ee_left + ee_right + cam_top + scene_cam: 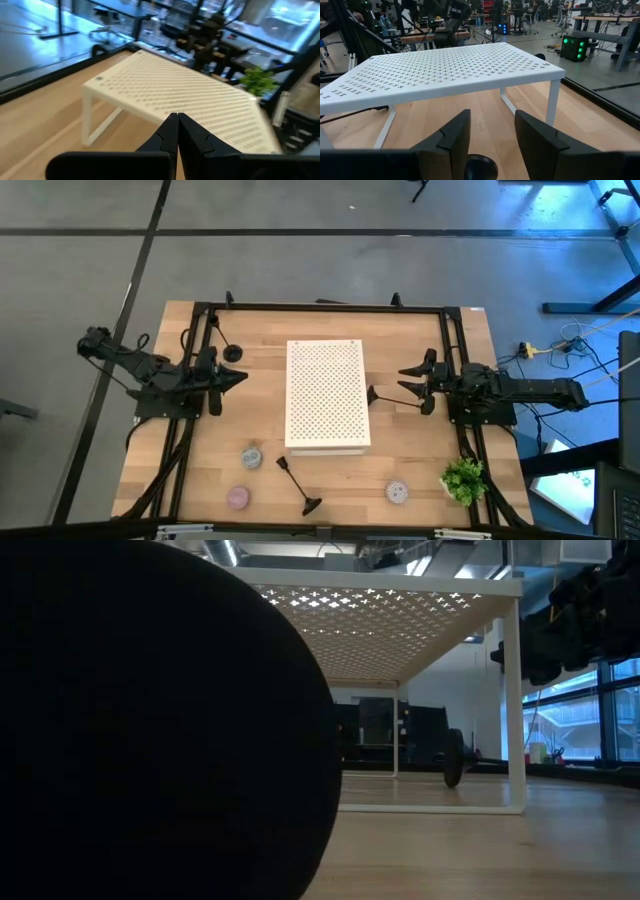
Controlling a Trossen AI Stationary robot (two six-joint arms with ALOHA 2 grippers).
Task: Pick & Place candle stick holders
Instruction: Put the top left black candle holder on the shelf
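Observation:
A white perforated board (328, 395) stands on legs mid-table. One black holder (372, 394) lies by the board's right edge, with its stem toward my right gripper (403, 379). That gripper is open. Its fingers are well above the level of a black round end (481, 167) without visibly touching it. A second black holder (232, 352) sits at the far left. A third black holder (298, 485) lies on its side near the front edge. Grey (251, 457), pink (238, 497) and lavender (398, 493) pucks rest on the table at the front. My left gripper (240, 377) is shut and empty, left of the board.
A small green plant (463, 480) stands at the front right corner. A black frame (320, 307) runs along the table's far edge and down both sides. In the low view a black round shape (150, 730) close to the camera hides the left half.

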